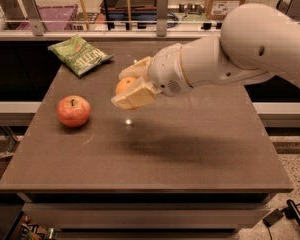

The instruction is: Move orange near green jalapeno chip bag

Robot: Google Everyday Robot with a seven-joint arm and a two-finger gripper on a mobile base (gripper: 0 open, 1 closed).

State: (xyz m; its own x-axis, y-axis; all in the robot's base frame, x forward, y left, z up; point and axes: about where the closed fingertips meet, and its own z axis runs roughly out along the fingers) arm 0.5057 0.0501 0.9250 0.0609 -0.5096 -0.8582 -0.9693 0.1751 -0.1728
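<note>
My gripper [126, 85] is shut on the orange [125, 85] and holds it in the air above the middle of the table, with cream fingers [134, 97] above and below the fruit. The green jalapeno chip bag [79, 54] lies flat at the table's far left corner, up and to the left of the orange and apart from it. The white arm reaches in from the right.
A red-and-yellow apple [73, 111] sits on the dark table [200, 149] at the left, below the bag. A rail with posts [162, 12], a purple bin and a cardboard box stand behind the table's far edge.
</note>
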